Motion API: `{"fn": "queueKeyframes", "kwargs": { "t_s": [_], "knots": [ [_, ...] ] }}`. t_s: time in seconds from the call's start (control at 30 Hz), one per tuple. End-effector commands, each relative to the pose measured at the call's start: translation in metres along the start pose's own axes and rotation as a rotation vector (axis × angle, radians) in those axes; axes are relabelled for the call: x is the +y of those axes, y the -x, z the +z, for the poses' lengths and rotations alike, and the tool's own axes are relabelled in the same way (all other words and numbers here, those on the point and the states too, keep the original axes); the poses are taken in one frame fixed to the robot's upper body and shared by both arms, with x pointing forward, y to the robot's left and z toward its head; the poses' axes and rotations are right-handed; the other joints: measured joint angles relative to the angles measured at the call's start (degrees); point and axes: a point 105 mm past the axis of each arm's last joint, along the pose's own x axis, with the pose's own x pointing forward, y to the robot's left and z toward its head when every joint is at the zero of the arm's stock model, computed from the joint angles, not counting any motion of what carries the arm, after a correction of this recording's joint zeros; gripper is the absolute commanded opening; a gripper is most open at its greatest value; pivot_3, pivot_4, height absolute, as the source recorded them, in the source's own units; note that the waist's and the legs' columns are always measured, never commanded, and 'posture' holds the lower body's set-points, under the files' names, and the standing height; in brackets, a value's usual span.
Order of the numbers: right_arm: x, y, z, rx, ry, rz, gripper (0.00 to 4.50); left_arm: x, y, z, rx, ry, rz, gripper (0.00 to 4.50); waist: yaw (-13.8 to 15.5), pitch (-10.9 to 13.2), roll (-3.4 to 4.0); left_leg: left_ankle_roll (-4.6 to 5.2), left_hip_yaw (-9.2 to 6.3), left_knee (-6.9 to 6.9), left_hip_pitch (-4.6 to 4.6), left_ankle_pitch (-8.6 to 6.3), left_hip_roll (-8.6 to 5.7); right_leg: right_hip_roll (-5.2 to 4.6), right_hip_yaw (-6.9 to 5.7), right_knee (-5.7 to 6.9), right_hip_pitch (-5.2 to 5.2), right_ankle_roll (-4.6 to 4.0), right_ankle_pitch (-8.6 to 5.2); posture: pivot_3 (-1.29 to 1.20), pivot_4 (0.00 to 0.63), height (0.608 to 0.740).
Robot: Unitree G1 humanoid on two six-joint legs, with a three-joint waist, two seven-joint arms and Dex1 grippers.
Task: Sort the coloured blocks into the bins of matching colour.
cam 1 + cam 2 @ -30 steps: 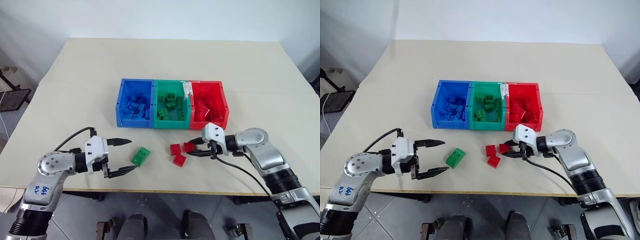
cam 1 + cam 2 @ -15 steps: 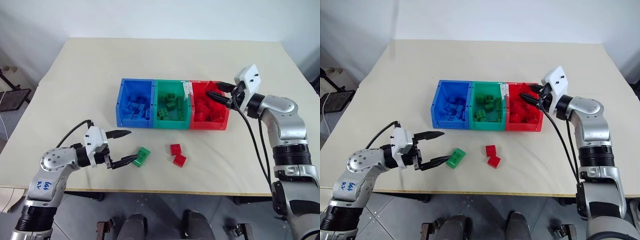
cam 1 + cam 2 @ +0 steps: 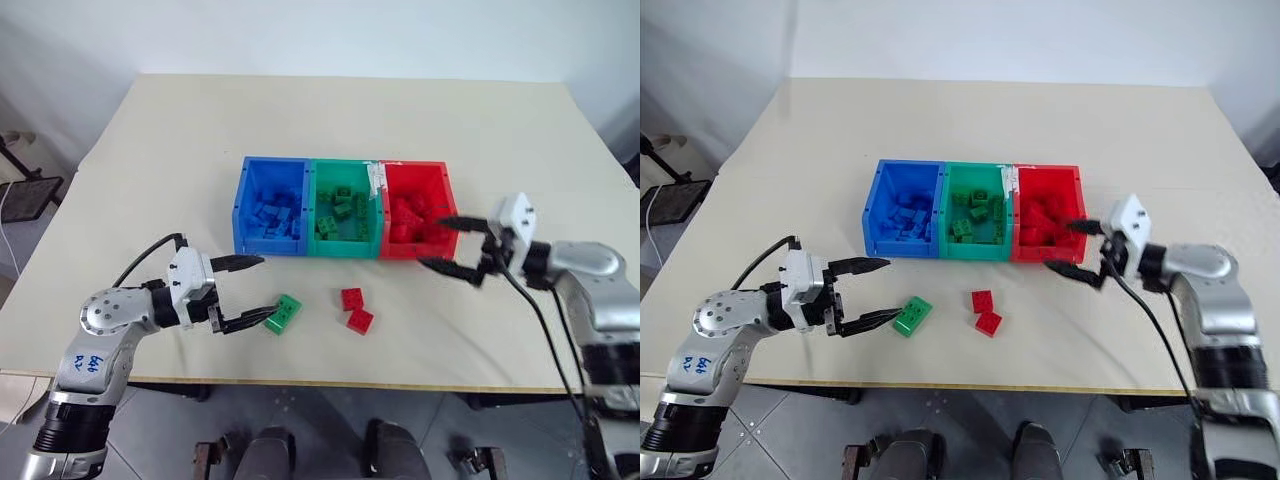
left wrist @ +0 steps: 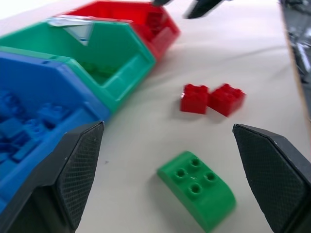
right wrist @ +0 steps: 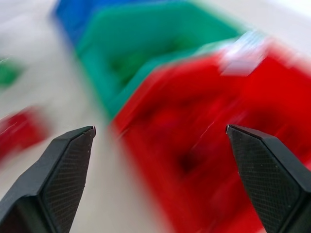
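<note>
Three joined bins, blue (image 3: pixel 244 205), green (image 3: pixel 312 210) and red (image 3: pixel 449 210), stand mid-table with matching blocks inside. A green block (image 3: pixel 283 313) lies in front of them, and two red blocks (image 3: pixel 351 298) (image 3: pixel 360 320) lie just to its right. My left gripper (image 3: pixel 245 293) is open, its fingers straddling the space just left of the green block (image 4: pixel 197 188). My right gripper (image 3: pixel 445 243) is open and empty, beside the red bin's front right corner. The left wrist view shows the two red blocks (image 4: pixel 211 98) beyond the green one.
A white label (image 3: pixel 375 178) sits on the wall between the green and red bins. The table's front edge (image 3: pixel 330 383) runs close below the loose blocks. Cables hang from both wrists.
My right gripper carried a red block from the table up to the red bin, opened, and has now drawn back to the right and down, empty. The left gripper has barely moved.
</note>
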Motion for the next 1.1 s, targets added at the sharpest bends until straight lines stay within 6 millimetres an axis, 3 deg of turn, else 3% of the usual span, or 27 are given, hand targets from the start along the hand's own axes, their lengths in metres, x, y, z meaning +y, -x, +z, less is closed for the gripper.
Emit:
{"fn": "queueKeyframes", "kwargs": {
  "t_s": [0.03, 0.1, 0.2, 0.27, 0.47, 0.7, 0.8, 1.03, 1.1],
  "knots": [
    [0.016, 0.021, -0.011, 0.105, 0.129, 0.095, 4.48, -0.010, 0.000, 0.001, 0.015, -0.044, -0.077, 4.50, -0.02, 0.00, 0.00, 0.01, 0.05, 0.02, 0.01, 0.00, 0.00, -0.01, 0.03, -0.01, 0.02, 0.00, 0.00, 0.00, 0.150, 0.740],
    [0.021, 0.025, -0.021, 0.136, 0.129, 0.118, 4.48, -0.011, 0.000, 0.000, 0.017, -0.053, -0.091, 4.50, -0.23, 0.00, 0.00, 0.01, 0.10, 0.04, 0.07, 0.00, 0.01, 0.00, 0.06, -0.02, 0.04, 0.00, 0.00, 0.00, 0.150, 0.740],
    [0.028, 0.012, -0.016, 0.098, 0.107, 0.137, 4.48, -0.013, 0.000, -0.001, 0.014, -0.058, -0.102, 4.50, -0.47, 0.01, 0.01, 0.01, 0.17, 0.04, 0.14, 0.00, 0.04, 0.00, 0.09, 0.00, 0.04, -0.02, 0.00, 0.00, 0.150, 0.740],
    [0.041, -0.006, -0.003, 0.042, 0.052, 0.171, 4.48, -0.016, 0.001, -0.002, 0.013, -0.041, -0.115, 4.50, -0.32, 0.01, 0.01, 0.01, 0.16, 0.03, 0.14, 0.00, 0.06, 0.00, 0.08, 0.02, 0.04, -0.02, 0.00, 0.00, 0.150, 0.740],
    [0.078, -0.057, 0.010, 0.082, -0.065, 0.219, 4.48, -0.017, 0.008, -0.005, 0.020, -0.030, -0.092, 4.50, 0.15, 0.01, 0.00, -0.01, 0.06, 0.05, 0.07, -0.01, 0.05, 0.00, 0.05, 0.01, 0.03, -0.02, 0.00, 0.00, 0.150, 0.740],
    [0.095, -0.103, 0.003, 0.144, -0.155, 0.171, 4.48, -0.020, 0.015, -0.004, 0.021, -0.019, -0.079, 4.50, 0.69, 0.01, 0.01, -0.02, 0.01, 0.09, 0.03, -0.02, 0.03, 0.00, 0.04, 0.01, 0.01, -0.03, 0.01, 0.00, 0.150, 0.740],
    [0.096, -0.108, 0.005, 0.136, -0.177, 0.148, 3.90, -0.021, 0.017, -0.004, 0.026, -0.017, -0.071, 4.50, 0.58, -0.01, -0.01, -0.02, 0.01, 0.07, 0.03, -0.02, 0.04, 0.01, 0.04, 0.05, -0.03, -0.04, 0.00, 0.00, 0.150, 0.740],
    [0.091, -0.097, 0.009, 0.122, -0.173, 0.154, 1.55, -0.024, 0.022, 0.001, 0.015, 0.042, -0.058, 4.50, 0.64, -0.01, -0.01, -0.01, 0.01, 0.06, 0.04, -0.03, 0.03, 0.01, 0.04, 0.05, -0.03, -0.04, 0.00, 0.00, 0.150, 0.740],
    [0.088, -0.092, 0.021, 0.062, -0.143, 0.172, 1.51, -0.019, 0.020, 0.006, -0.020, 0.037, -0.019, 4.50, 0.70, -0.01, -0.01, 0.00, 0.01, 0.06, 0.03, -0.03, 0.03, 0.01, 0.04, 0.05, -0.03, -0.04, 0.01, 0.00, 0.150, 0.740]
  ]
}}
